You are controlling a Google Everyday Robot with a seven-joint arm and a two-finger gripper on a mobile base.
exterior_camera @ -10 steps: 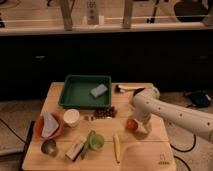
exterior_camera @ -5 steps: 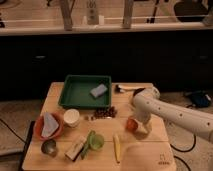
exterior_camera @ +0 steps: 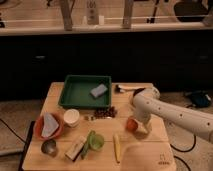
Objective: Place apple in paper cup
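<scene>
Fingers (exterior_camera: 139, 125) still sit at the apple (exterior_camera: 130, 124); nothing has moved.

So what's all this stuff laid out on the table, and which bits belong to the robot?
table: one, light wood, under everything
tray: one, dark green, back middle
sponge: one, grey-blue, in the tray
paper cup: one, white, before the tray's left corner
bowl: one, orange, left edge
plastic cup: one, light green, front middle
apple: one, red-orange, right of middle
banana-like piece: one, yellow, front, right of plastic cup
arm: one, white, reaching in from the right
claw: one, white, right beside the apple
</scene>
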